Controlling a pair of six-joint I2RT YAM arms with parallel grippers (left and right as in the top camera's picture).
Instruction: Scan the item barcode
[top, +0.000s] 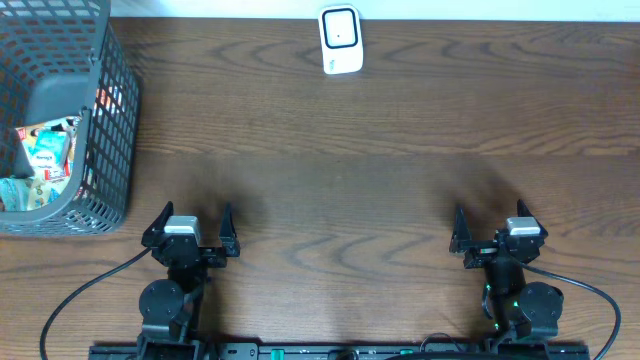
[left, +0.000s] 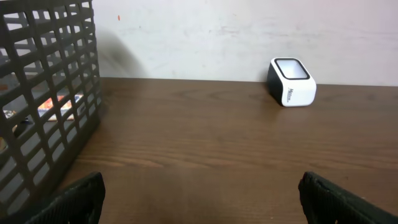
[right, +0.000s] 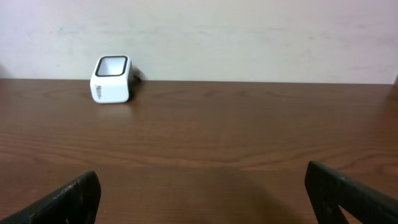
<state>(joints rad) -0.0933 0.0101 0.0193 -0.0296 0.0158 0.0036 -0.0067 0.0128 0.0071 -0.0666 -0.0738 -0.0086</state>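
Quick tally: one white scanner (top: 340, 40). One dark mesh basket (top: 110, 130). Packets (top: 45, 155) inside it: at least two, maybe more, too hidden behind the mesh for a firm number. Two grippers total, so one left gripper (top: 196, 216) plus one right gripper (top: 490, 216). One wooden table (top: 330, 180) under the whole lot.

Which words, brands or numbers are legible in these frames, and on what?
No text here can be read.
On the scanner: small dark print on its white side, too small to read.
On the packets in the basket: coloured printing, too blurred to read.
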